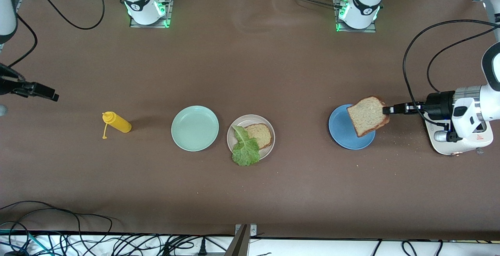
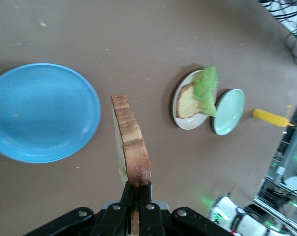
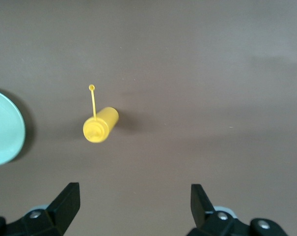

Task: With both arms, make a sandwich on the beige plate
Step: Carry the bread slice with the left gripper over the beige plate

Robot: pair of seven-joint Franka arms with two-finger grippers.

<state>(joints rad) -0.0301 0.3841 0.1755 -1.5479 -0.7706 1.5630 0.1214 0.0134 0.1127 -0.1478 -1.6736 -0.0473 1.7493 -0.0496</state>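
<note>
We see a long brown bench [image 1: 250, 72] with two white robot arms. At the right arm's end, the right gripper [image 3: 133, 204] hangs in the air over bare bench, and its two black fingers [image 3: 65, 201] stand wide apart with nothing between them. This arm is moving. Near it a yellow squeeze bottle [image 1: 117, 122] stands upright, with its little cap hanging on a thin strap.

Next along the bench sits a mint-green plate [image 1: 195, 128] with nothing on it. Just beside it, toward the left arm's end, is the beige plate [image 1: 269, 146]. On the beige plate we see one slice of brown bread [image 1: 261, 135] lying flat. A ruffled green lettuce leaf [image 1: 245, 148] lies partly on that slice, and its edge hangs over the plate's rim on the side nearer the front camera.

Farther toward the left arm's end is a blue plate [image 1: 343, 135]. The left gripper [image 1: 386, 110] is up in the air just past that plate's rim. Its fingers [image 2: 146, 201] are pressed together on the crust of a second slice of bread [image 1: 368, 115]. The slice is tilted and hangs over the blue plate without touching it.
</note>
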